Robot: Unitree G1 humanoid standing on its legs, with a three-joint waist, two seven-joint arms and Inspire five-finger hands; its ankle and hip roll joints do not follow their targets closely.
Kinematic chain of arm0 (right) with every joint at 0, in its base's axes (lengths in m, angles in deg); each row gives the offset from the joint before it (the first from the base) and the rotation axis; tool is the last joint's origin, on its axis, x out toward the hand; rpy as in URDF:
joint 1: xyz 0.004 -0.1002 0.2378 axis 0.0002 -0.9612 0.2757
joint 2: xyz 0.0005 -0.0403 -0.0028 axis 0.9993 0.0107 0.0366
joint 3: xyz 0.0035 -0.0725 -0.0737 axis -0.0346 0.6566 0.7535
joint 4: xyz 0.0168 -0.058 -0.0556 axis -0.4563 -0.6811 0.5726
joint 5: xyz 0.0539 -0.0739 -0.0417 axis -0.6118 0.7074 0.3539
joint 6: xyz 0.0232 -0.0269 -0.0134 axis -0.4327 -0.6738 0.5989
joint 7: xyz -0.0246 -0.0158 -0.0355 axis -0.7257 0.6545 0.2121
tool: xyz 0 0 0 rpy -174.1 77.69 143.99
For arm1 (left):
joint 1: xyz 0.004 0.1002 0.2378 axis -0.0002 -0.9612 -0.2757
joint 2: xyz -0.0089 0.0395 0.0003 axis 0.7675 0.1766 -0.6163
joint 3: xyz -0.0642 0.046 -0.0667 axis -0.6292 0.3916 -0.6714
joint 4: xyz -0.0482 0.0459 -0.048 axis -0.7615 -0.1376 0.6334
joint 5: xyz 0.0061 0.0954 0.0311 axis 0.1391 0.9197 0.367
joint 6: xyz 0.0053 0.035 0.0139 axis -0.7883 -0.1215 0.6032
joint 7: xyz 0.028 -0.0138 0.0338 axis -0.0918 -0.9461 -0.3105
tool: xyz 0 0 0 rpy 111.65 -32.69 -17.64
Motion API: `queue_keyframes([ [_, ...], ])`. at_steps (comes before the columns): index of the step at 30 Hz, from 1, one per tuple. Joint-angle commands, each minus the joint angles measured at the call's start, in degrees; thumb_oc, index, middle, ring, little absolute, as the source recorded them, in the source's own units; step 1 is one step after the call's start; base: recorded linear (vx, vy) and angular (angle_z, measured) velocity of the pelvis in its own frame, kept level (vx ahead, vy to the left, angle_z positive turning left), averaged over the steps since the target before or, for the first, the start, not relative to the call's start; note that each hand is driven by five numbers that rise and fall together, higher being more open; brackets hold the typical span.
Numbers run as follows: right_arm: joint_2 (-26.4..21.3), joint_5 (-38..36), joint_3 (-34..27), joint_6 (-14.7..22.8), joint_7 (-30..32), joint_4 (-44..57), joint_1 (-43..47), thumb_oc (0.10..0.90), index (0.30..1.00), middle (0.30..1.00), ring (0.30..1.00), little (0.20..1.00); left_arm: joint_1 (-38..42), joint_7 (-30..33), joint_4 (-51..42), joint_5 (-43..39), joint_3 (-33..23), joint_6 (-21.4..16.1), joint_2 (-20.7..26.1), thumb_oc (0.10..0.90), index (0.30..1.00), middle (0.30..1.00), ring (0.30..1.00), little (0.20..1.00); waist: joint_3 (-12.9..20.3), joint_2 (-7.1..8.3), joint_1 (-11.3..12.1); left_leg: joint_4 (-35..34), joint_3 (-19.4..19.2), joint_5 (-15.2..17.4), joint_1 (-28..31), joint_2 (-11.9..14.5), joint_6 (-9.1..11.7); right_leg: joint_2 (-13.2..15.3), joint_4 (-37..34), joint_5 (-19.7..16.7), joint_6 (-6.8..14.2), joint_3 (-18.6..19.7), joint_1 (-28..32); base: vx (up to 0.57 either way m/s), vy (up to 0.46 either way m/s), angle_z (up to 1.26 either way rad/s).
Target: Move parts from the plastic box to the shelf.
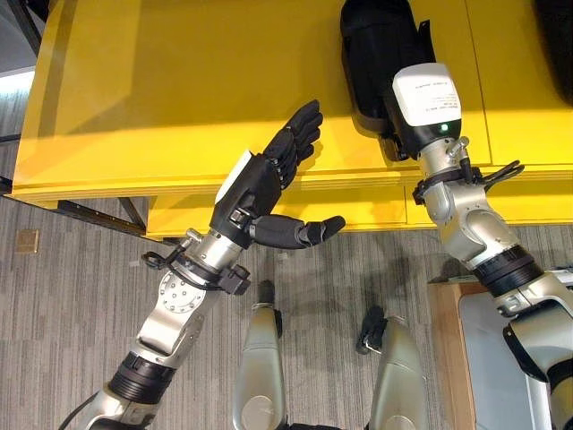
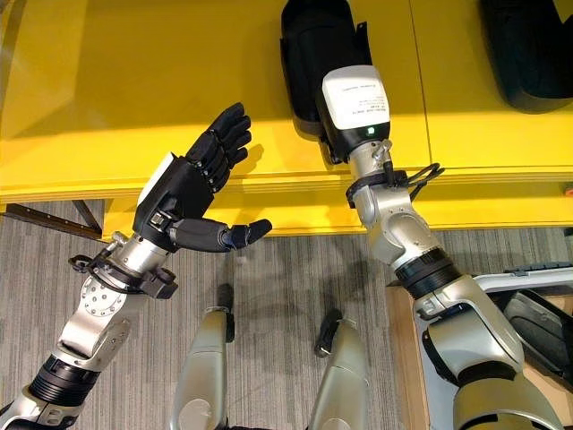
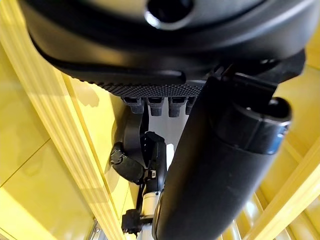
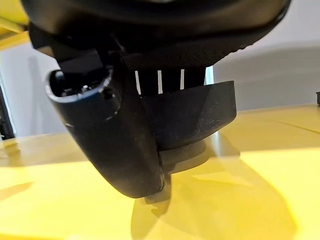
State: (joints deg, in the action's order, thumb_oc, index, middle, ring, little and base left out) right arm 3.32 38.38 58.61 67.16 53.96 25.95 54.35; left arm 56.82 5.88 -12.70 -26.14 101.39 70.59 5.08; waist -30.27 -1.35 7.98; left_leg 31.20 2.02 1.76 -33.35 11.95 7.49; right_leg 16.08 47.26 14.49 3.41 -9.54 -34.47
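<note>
A black moulded part lies on the yellow shelf, towards its right side. My right hand reaches onto the shelf and is shut on this part; in the right wrist view the thumb and fingers curl round the black part, which rests on the yellow surface. My left hand hovers open over the shelf's front edge, fingers straight, thumb spread, holding nothing. The plastic box stands at the lower right with another dark part in it.
A second black part lies on the shelf at the far right. The plastic box rests on a wooden surface. Grey carpet runs below the shelf. The shelf's left half is bare yellow.
</note>
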Motion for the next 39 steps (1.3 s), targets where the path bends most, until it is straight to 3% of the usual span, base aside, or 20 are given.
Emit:
queue_keyframes([
  [1, -4.68, 2.42, -1.97, -5.86, 3.43, -7.67, 14.47, 0.400, 0.300, 0.300, 0.300, 0.300, 3.85, -1.32, -8.05, -1.63, 0.31, -4.61, -0.30, 0.900, 1.000, 1.000, 1.000, 1.000, 0.69, 0.70, 2.62, 0.20, -2.72, 4.39, 3.47, -0.34, -3.12, 0.33, -2.49, -0.33, 0.29, 1.37, 5.30, 0.03, -0.024, 0.10],
  [5, -6.04, 3.75, 0.27, -4.17, 3.55, -12.18, 17.88, 0.400, 0.300, 0.300, 0.300, 0.300, 3.77, -1.74, -8.01, -2.55, 0.63, -4.65, 0.37, 0.900, 1.000, 1.000, 1.000, 1.000, 0.74, 1.00, 3.38, -0.42, -2.59, 3.87, 3.56, -0.01, -2.95, 0.64, -2.52, -0.22, 0.22, 0.38, 5.65, 0.05, -0.031, 0.12],
  [11, -8.04, -0.57, 2.98, -6.19, 5.08, -15.21, 21.06, 0.400, 0.300, 0.300, 0.300, 0.300, 2.71, -1.97, -8.14, -2.98, 1.52, -4.87, 1.39, 0.900, 1.000, 1.000, 1.000, 1.000, 1.10, 1.52, 4.30, -2.37, -2.99, 2.41, 4.49, 0.94, -2.62, 0.99, -3.04, -0.31, 0.16, -1.15, 6.88, 0.09, -0.021, 0.08],
  [16, -9.78, -2.22, 3.33, -5.51, 3.55, -17.06, 22.93, 0.400, 0.300, 0.300, 0.300, 0.300, 1.18, -2.96, -8.38, -3.58, 1.35, -5.05, 1.95, 0.900, 1.000, 1.000, 1.000, 1.000, 1.50, 2.40, 5.23, -3.64, -3.09, 2.59, 6.11, 1.38, -1.80, 1.20, -1.20, 2.42, 0.08, -2.62, 8.94, 0.15, -0.027, 0.13],
  [23, -9.77, -1.56, 3.97, -5.40, -1.25, -18.24, 22.39, 0.400, 0.300, 0.300, 0.300, 0.300, 0.16, -4.56, -8.61, -4.58, 1.46, -5.67, 2.00, 0.900, 1.000, 1.000, 1.000, 1.000, 1.40, 2.37, 5.57, -3.42, -2.87, 2.60, 6.53, 1.11, -1.90, 1.37, -0.28, 2.92, -0.18, -2.78, 9.34, 0.04, -0.005, 0.10],
  [24, -9.80, -3.80, 4.37, -5.09, -4.39, -18.37, 22.19, 0.584, 0.558, 0.558, 0.558, 0.558, -0.01, -4.98, -8.80, -4.86, 1.36, -5.65, 2.03, 0.900, 1.000, 1.000, 1.000, 1.000, 1.34, 2.27, 5.47, -3.31, -2.97, 2.67, 6.55, 1.04, -1.87, 1.35, -0.46, 3.00, -0.23, -2.65, 9.53, -0.06, 0.033, 0.06],
  [25, -9.75, -5.49, 5.08, -5.10, -6.88, -18.24, 21.73, 0.900, 1.000, 1.000, 1.000, 1.000, 0.11, -5.16, -8.71, -5.45, 1.44, -5.46, 1.92, 0.900, 1.000, 1.000, 1.000, 1.000, 1.18, 1.90, 5.22, -3.93, -3.26, 1.08, 6.22, 1.22, -2.30, 1.27, -0.98, 1.51, -0.66, -2.83, 8.91, 0.01, 0.029, 0.03],
  [26, -9.66, -5.76, 5.21, -4.68, -7.87, -18.28, 21.53, 0.900, 1.000, 1.000, 1.000, 1.000, 0.13, -5.29, -8.72, -5.63, 1.33, -5.41, 1.89, 0.900, 1.000, 1.000, 1.000, 1.000, 1.26, 2.07, 5.08, -3.55, -3.07, 2.38, 6.70, 1.04, -1.86, 1.23, -0.80, 2.60, -0.10, -2.22, 9.38, -0.08, 0.043, -0.01],
  [27, -9.52, -6.16, 5.39, -3.89, -10.27, -18.42, 21.45, 0.900, 1.000, 1.000, 1.000, 1.000, 0.24, -5.76, -8.77, -5.90, 1.08, -5.38, 1.92, 0.900, 1.000, 1.000, 1.000, 1.000, 1.12, 1.79, 5.04, -4.06, -3.43, 1.05, 6.29, 1.23, -2.31, 1.09, -1.24, 1.43, -0.64, -2.48, 8.88, -0.01, 0.030, -0.04],
  [31, -10.16, -7.03, 6.65, -5.41, -17.37, -14.55, 18.69, 0.900, 1.000, 1.000, 1.000, 1.000, 0.54, -6.50, -8.64, -6.57, 0.74, -5.32, 1.83, 0.900, 1.000, 1.000, 1.000, 1.000, 0.72, 1.91, 3.92, -4.03, -4.06, 0.95, 6.66, 1.68, -2.37, 0.79, -1.05, 1.28, -0.66, -1.67, 8.46, -0.03, 0.031, -0.04],
  [39, -11.41, -9.97, 10.53, -2.66, -29.69, -12.09, 16.74, 0.900, 1.000, 1.000, 1.000, 1.000, 0.95, -7.72, -8.61, -7.84, -0.32, -4.74, 2.55, 0.900, 1.000, 1.000, 1.000, 1.000, 0.48, 2.61, 3.02, -4.08, -4.78, 0.89, 7.01, 2.13, -2.40, 0.26, -2.63, 0.34, -0.40, -0.93, 8.84, -0.02, -0.001, -0.03],
])
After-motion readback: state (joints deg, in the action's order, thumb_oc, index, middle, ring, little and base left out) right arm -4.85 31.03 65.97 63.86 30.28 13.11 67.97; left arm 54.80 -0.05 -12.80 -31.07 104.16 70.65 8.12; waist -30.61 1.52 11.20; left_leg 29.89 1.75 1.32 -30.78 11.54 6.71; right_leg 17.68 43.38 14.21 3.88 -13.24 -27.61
